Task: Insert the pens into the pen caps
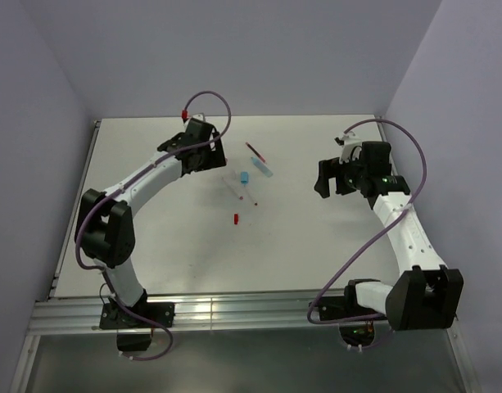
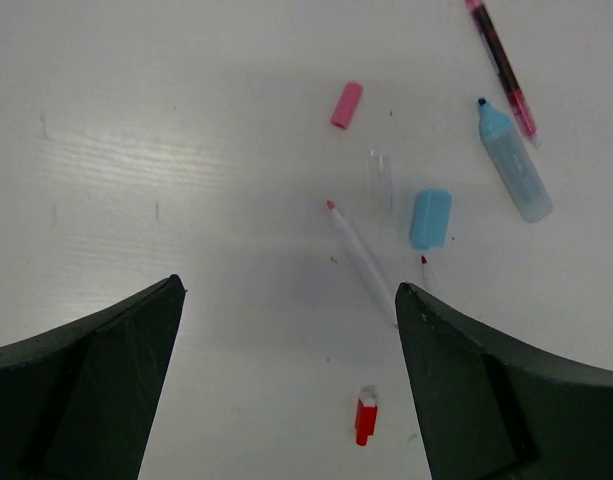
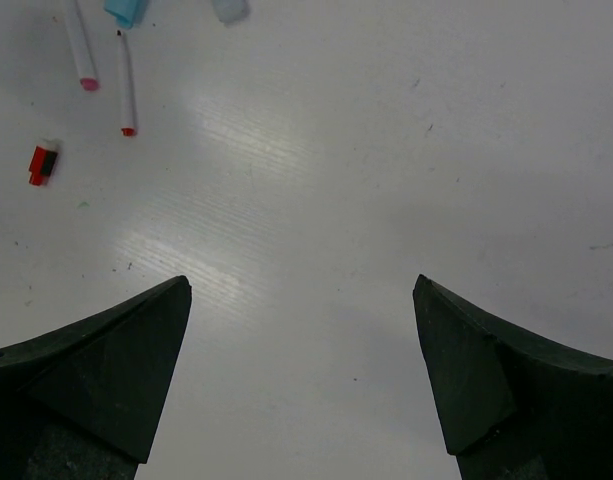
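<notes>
The left end effector hung released, jaws wide, over the tabletop. A clear pen lay loose just ahead, with the light blue cap beside it. A good grasp likely called for straddling the barrel mid-length, squarely. The right end effector was equally released, well apart from the red cap.

light: bright, even | glare: table sheen | shadows: soft
</notes>
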You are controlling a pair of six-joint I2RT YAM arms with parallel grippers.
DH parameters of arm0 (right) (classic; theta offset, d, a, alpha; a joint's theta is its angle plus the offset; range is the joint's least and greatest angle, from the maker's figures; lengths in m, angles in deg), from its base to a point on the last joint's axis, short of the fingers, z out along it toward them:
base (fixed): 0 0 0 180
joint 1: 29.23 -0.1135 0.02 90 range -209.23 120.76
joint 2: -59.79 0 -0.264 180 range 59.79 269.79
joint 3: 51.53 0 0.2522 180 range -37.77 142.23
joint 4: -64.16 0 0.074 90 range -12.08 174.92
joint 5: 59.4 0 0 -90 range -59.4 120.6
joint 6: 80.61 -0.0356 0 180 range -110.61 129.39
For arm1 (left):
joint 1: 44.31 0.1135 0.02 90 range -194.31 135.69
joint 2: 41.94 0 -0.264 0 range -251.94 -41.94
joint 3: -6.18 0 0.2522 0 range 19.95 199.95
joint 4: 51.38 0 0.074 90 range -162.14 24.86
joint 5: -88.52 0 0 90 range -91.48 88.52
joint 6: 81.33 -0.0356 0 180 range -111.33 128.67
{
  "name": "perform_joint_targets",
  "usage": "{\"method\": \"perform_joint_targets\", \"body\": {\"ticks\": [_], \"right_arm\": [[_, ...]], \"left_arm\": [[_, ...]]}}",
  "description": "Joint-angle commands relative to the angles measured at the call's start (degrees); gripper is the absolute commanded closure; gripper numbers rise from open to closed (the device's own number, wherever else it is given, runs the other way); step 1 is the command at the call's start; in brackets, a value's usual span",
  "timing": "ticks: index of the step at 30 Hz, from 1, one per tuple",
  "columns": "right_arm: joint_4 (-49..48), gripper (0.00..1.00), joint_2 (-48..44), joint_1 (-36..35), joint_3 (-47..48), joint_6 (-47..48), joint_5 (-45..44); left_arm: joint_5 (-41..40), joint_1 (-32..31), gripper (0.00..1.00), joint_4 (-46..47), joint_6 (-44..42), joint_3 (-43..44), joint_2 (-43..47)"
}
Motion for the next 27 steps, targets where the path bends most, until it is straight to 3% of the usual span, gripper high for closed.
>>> {"method": "perform_joint_targets", "body": {"ticks": [1, 10, 27], "right_arm": [[-0.75, 0.0, 1.85, -0.25, 3.89, -0.79, 1.84], [-0.75, 0.0, 4.59, -0.25, 5.3, -1.14, 3.96], [-0.57, 0.0, 4.23, -0.25, 3.98, 1.85, 2.46]], "left_arm": [[-3.71, -1.97, 0.09, -2.51, 5.8, 3.09, -1.83], [-1.78, -3.47, 0.27, -5.58, 7.65, 8.88, -12.55], [-1.52, -6.46, 0.34, -5.59, 7.65, 11.62, -21.35]]}}
